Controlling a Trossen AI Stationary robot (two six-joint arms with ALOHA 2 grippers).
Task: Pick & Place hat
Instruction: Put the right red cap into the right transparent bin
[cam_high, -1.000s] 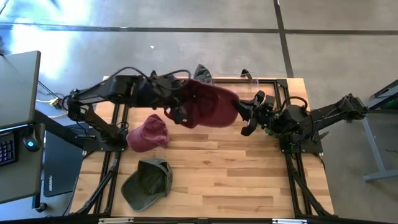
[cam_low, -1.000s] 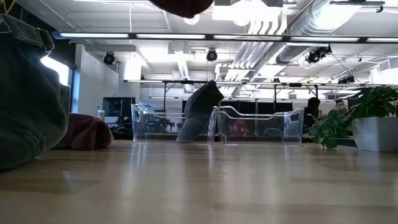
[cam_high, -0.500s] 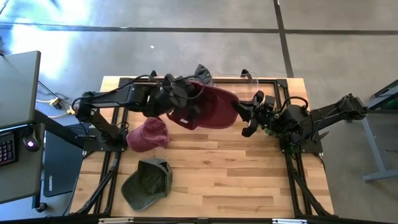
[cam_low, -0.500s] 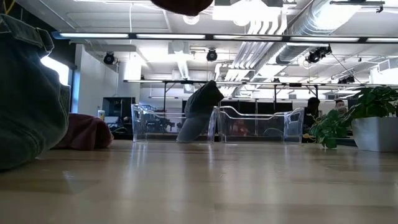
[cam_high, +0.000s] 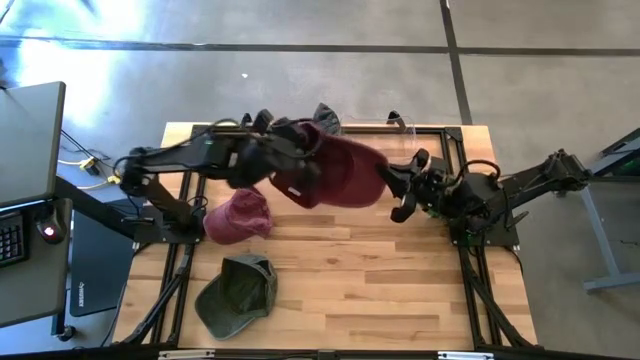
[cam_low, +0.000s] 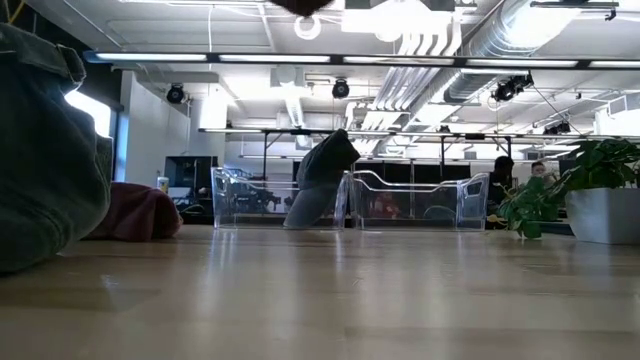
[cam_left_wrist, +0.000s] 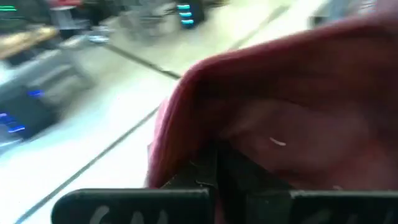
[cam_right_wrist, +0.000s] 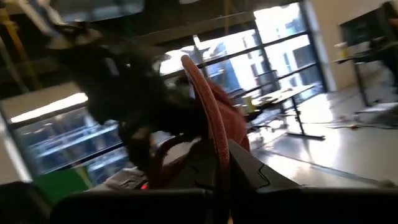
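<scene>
Maroon hat (cam_high: 340, 168) aloft, both jaws clamped on it, above second maroon hat (cam_high: 238, 215), green hat (cam_high: 240, 290).

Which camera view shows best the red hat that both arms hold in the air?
The high view: the held red hat shows most fully, between the left gripper and right gripper. Both wrist views show only parts of its fabric up close; the low view catches just a dark edge at its top.

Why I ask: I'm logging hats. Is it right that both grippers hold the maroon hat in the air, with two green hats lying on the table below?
Not quite. The high view shows the table holding one green hat and one maroon hat. Both the left gripper and right gripper do hold the raised maroon hat.
</scene>
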